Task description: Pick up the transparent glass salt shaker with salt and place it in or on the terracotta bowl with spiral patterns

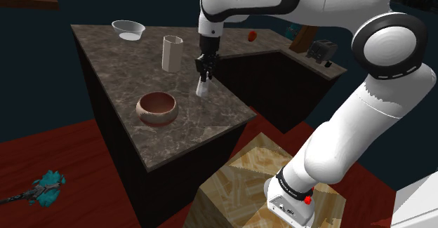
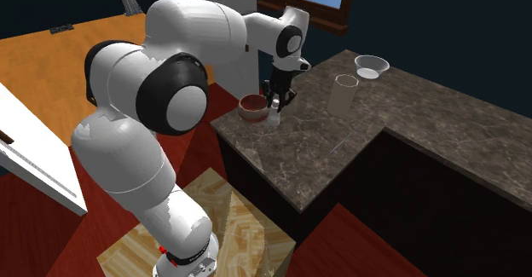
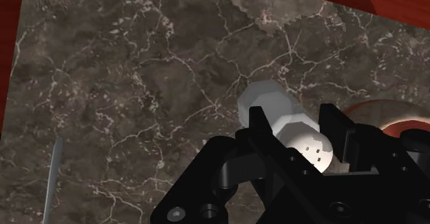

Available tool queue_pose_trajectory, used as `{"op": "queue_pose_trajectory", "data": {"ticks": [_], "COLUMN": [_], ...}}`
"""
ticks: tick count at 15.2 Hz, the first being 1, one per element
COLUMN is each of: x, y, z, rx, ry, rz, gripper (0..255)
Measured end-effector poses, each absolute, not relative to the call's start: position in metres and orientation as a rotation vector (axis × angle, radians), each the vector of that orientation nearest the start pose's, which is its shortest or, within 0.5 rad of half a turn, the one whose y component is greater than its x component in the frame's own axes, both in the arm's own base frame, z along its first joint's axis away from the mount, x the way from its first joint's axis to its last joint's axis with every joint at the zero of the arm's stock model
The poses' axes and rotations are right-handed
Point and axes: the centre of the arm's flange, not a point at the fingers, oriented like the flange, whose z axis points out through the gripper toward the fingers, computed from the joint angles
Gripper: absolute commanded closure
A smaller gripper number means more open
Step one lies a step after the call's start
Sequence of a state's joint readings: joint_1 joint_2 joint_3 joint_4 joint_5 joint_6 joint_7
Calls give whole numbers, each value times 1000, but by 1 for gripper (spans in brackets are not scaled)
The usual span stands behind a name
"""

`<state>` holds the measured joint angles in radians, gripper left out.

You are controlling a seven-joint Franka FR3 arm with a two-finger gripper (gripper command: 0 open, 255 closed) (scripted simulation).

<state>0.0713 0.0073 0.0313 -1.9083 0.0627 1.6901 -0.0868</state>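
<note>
A small pale salt shaker [image 1: 202, 90] with a holed white cap [image 3: 311, 151] stands near the edge of the dark marble counter [image 1: 210, 118]. My black gripper [image 1: 203, 76] comes down on it from above, and the fingers [image 3: 258, 123] clasp its upper part on both sides. Whether its base touches the counter is not clear. The reddish-brown bowl [image 1: 156, 116] sits on the counter a short way from the shaker, toward the shoulder view's left. The same bowl [image 2: 252, 106] lies just beside the gripper [image 2: 277, 105] in the second exterior view, and its rim [image 3: 386, 112] shows beyond one finger.
A tall cream cup [image 1: 171, 53] stands behind the shaker and a shallow clear bowl [image 1: 128, 29] sits at the counter's far corner. A toaster [image 1: 322, 50] and a red object [image 1: 251, 35] are on the far counter. The counter edge drops to red floor by the stand [image 1: 253, 184].
</note>
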Motion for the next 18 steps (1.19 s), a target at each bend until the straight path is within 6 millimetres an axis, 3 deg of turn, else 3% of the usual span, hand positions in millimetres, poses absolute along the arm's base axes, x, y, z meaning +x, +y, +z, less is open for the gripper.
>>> {"op": "queue_pose_trajectory", "data": {"ticks": [10,12,18], "x": [532,537,557], "y": [61,75,148], "z": [523,531,545], "rx": [-3051,-3051,-3051], "ry": [-268,-268,-269], "rz": [348,348,347], "gripper": [255,255,255]}}
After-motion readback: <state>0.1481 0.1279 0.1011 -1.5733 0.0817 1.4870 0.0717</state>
